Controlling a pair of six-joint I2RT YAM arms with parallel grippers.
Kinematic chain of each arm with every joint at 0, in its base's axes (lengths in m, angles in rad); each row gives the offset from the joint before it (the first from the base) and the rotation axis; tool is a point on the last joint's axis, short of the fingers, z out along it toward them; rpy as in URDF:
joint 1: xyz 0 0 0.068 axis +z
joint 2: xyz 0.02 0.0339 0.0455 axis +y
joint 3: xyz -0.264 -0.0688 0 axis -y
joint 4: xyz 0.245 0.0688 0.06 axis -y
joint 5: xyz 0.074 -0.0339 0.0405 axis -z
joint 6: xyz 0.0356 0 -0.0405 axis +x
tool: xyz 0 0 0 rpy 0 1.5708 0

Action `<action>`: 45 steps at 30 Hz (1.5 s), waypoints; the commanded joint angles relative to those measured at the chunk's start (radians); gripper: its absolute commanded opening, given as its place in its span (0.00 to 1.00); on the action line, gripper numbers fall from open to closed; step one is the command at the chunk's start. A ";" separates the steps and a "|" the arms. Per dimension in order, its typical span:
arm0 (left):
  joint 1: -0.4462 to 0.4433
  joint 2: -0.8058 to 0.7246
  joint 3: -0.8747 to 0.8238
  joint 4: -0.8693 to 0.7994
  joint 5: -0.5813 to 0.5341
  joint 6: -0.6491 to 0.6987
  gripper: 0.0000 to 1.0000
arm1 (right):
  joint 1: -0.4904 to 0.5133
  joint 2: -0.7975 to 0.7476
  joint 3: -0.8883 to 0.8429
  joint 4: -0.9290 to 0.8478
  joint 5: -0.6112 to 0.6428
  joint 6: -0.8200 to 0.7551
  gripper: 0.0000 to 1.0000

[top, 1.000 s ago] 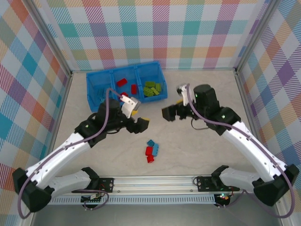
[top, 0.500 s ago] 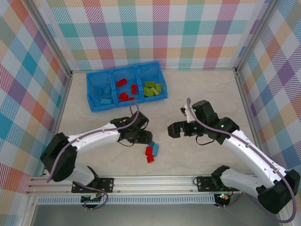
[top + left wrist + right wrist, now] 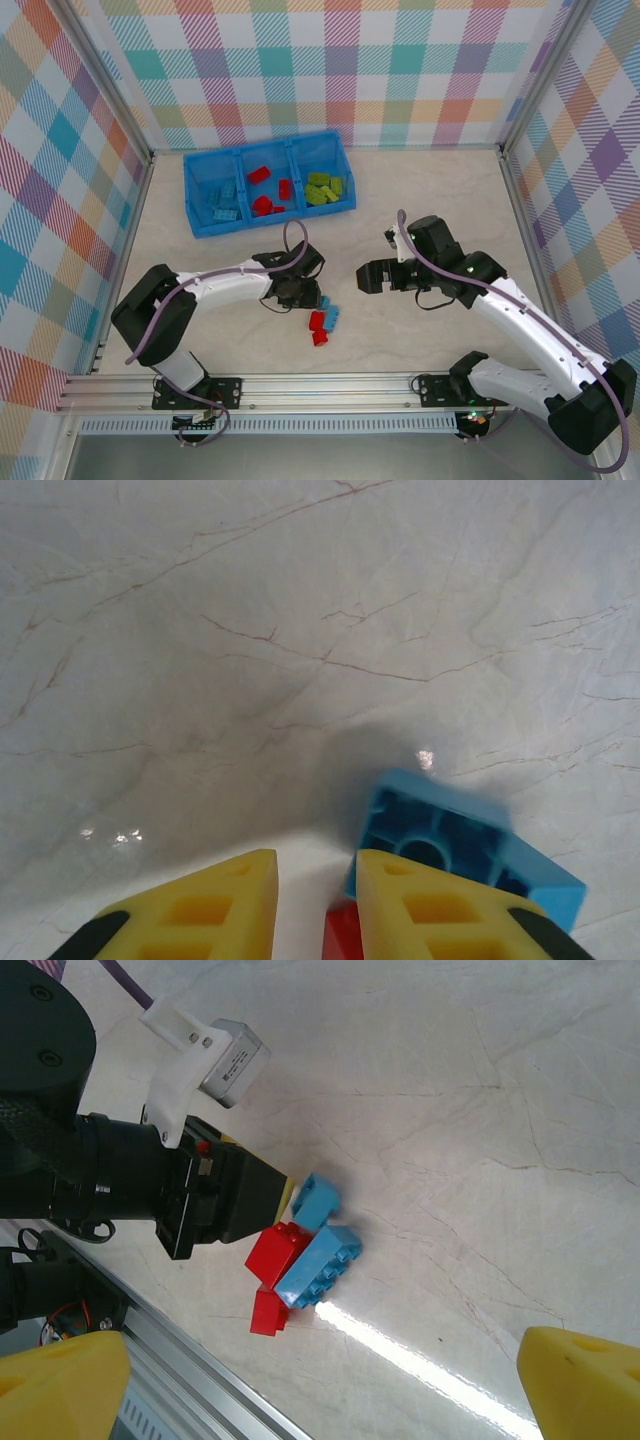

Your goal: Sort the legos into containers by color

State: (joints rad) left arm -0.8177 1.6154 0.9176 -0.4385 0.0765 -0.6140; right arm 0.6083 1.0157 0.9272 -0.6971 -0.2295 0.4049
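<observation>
Left gripper (image 3: 316, 875), fingers (image 3: 210, 905) drawn almost together with nothing between them, is held low over the counter (image 3: 200, 630); the light blue lego (image 3: 455, 840) lies just right of it, beside one finger, outside the gap.

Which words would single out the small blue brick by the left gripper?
On the table, nearer than the long blue tray, four loose bricks cluster. At its far end, by the left gripper, lies the small light blue brick, shorter than the studded blue one beside it.
</observation>
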 commanded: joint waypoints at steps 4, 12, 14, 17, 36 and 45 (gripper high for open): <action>-0.011 0.036 -0.031 0.018 -0.002 0.010 0.26 | 0.000 -0.008 -0.008 0.020 -0.014 0.018 1.00; -0.011 -0.041 -0.065 0.124 0.012 0.012 0.32 | 0.001 -0.018 -0.013 0.001 -0.012 0.023 1.00; -0.012 -0.102 -0.084 0.198 0.005 0.022 0.49 | 0.000 -0.025 -0.014 0.003 -0.009 0.026 1.00; -0.020 -0.110 -0.047 0.203 -0.013 0.057 0.57 | 0.001 -0.026 -0.020 0.018 -0.005 0.028 1.00; -0.073 0.193 0.138 0.119 -0.179 0.236 0.30 | 0.001 -0.059 -0.037 -0.009 0.005 0.036 1.00; -0.028 -0.039 0.072 0.119 -0.285 0.252 0.20 | 0.001 0.003 -0.038 -0.001 -0.154 0.000 1.00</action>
State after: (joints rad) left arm -0.8696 1.7142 1.0080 -0.3138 -0.1349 -0.3828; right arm 0.6079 0.9829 0.8955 -0.6971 -0.2737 0.4301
